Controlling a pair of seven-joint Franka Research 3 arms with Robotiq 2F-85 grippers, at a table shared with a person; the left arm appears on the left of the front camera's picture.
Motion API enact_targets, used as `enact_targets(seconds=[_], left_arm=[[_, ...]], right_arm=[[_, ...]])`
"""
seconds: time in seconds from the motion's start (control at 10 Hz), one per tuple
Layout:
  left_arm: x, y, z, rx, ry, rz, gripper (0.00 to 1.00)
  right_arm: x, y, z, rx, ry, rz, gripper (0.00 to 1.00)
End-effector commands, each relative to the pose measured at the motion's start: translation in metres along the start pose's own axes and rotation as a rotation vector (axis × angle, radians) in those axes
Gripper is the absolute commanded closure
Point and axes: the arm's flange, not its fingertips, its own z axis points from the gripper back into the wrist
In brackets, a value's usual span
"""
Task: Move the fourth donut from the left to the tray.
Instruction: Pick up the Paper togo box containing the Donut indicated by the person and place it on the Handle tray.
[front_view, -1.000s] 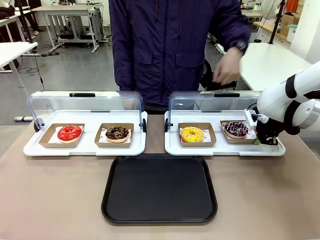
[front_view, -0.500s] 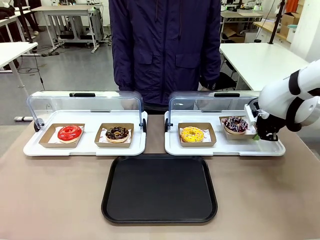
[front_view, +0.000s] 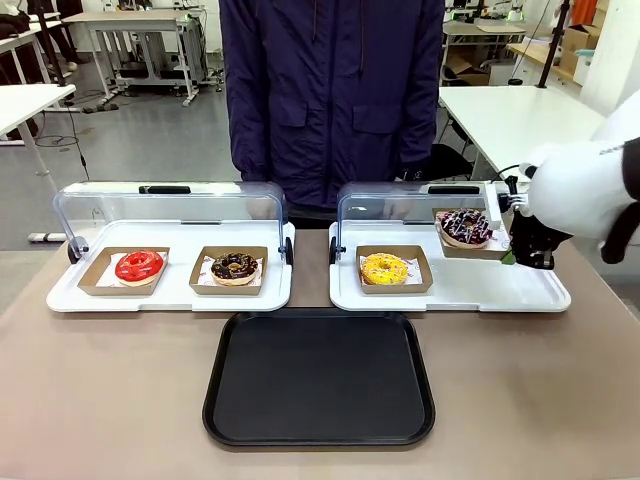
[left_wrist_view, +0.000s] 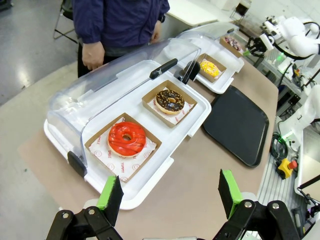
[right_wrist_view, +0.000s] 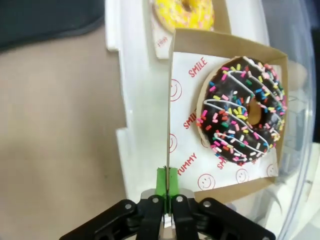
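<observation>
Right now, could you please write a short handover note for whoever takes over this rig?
Right gripper: shut on the cardboard holder of the sprinkled chocolate donut, raised above the right white display tray.
Left gripper: open, holding nothing, near the left display tray.
Black tray: bare, on the table's near side.
Done: grasp and lift.
Left: carry the holder over to the black tray, set down, release.

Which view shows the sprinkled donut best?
The right wrist view: the sprinkled donut is close, in its holder, pinched by the right gripper. The front and left wrist views show it small.
</observation>
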Motion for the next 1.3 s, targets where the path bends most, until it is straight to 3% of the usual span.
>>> enact_targets(seconds=[0.0, 0.2, 0.4, 0.5, 0.6, 0.9, 1.0, 1.2], left_arm=[[0.001, -0.002, 0.0, -0.007, -0.005, -0.007, 0.0], [0.001, -0.002, 0.0, -0.007, -0.005, -0.007, 0.0], [0.001, -0.002, 0.0, -0.007, -0.005, -0.007, 0.0], [0.001, -0.002, 0.0, -0.007, -0.005, -0.007, 0.0], [0.001, -0.002, 0.0, -0.007, -0.005, -0.007, 0.0], [0.001, -0.002, 0.0, -0.007, -0.005, -0.007, 0.0], [0.001, -0.002, 0.0, -0.007, -0.005, -0.007, 0.0], [0.001, -0.002, 0.0, -0.007, -0.005, -0.007, 0.0]], right_arm=[[0.041, 0.032, 0.017, 0.072, 0.036, -0.058, 0.98], [0.073, 0.055, 0.017, 0.096, 0.037, -0.01, 0.98], [0.094, 0.078, 0.014, 0.122, -0.007, 0.056, 0.98], [0.094, 0.084, 0.017, 0.124, -0.075, 0.128, 0.98], [0.098, 0.06, 0.012, 0.124, 0.01, 0.044, 0.98], [0.098, 0.06, 0.012, 0.124, 0.01, 0.044, 0.98], [0.102, 0.063, 0.012, 0.136, -0.012, 0.059, 0.98], [0.142, 0.098, 0.015, 0.022, 0.0, -0.019, 0.98]])
